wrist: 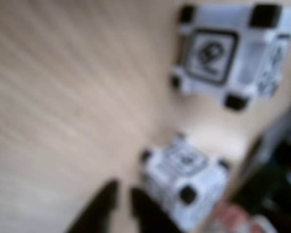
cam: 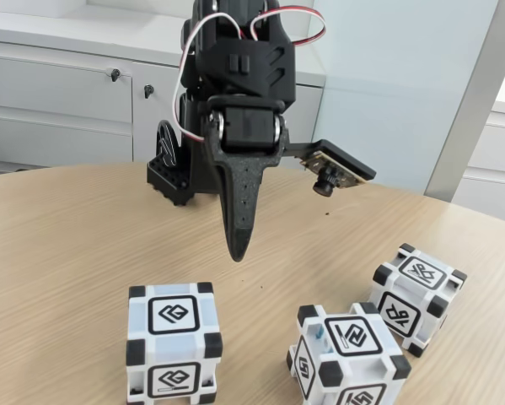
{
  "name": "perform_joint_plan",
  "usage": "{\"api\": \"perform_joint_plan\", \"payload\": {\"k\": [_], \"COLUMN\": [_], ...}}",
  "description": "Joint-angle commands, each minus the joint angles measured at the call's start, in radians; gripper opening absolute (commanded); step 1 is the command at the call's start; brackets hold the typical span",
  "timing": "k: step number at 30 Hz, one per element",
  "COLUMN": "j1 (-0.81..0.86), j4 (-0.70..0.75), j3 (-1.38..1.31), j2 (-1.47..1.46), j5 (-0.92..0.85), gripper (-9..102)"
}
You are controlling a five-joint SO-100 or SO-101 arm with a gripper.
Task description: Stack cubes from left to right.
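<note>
A: Where are the cubes in the fixed view?

B: All three sit separately on the light wooden bench point(cam: 58, 253) along the bottom of the frame. The left cube point(cam: 173, 344) is at lower left of centre, the middle cube point(cam: 346, 354) at lower right with one corner turned toward the camera, and the right cube point(cam: 417, 287) a little higher, near the right edge. None of them touch, and none is stacked.

A: And the end effector?

B: The end effector point(cam: 238, 255) hangs point-down in the centre of the frame, above the bench and above the gap between the left and middle cubes, touching nothing. From that side only one black finger profile shows. In the blurred wrist view the end effector point(wrist: 122, 194) comes in from the bottom edge with its two dark fingertips point(wrist: 102, 201) close together, a narrow gap between them, nothing held.

A: What else does the wrist view show?

B: Two cubes, both soft-focused: one cube point(wrist: 235, 53) at upper right, another cube point(wrist: 184, 182) just right of the fingertips at lower centre.

A: Behind the arm?

B: White cabinets point(cam: 58, 105) across the upper left.
</note>
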Motion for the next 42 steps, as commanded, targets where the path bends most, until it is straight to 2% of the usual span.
{"api": "perform_joint_plan", "payload": {"k": [1, 14, 17, 21, 28, 32, 36, 42], "j1": [0.009, 0.009, 0.005, -0.008, -0.012, -0.067, -0.146, -0.221], "j4": [0.005, 0.005, -0.006, -0.018, -0.005, -0.003, -0.003, -0.002], "j3": [-0.015, -0.029, -0.061, -0.164, -0.36, -0.413, -0.476, -0.739], "j2": [0.061, 0.061, 0.061, 0.063, 0.06, 0.054, -0.066, -0.486], "j5": [-0.006, -0.103, -0.152, -0.121, -0.04, -0.075, -0.077, -0.064], "gripper": [0, 0, 0, 0, 12, 17, 18, 19]}}
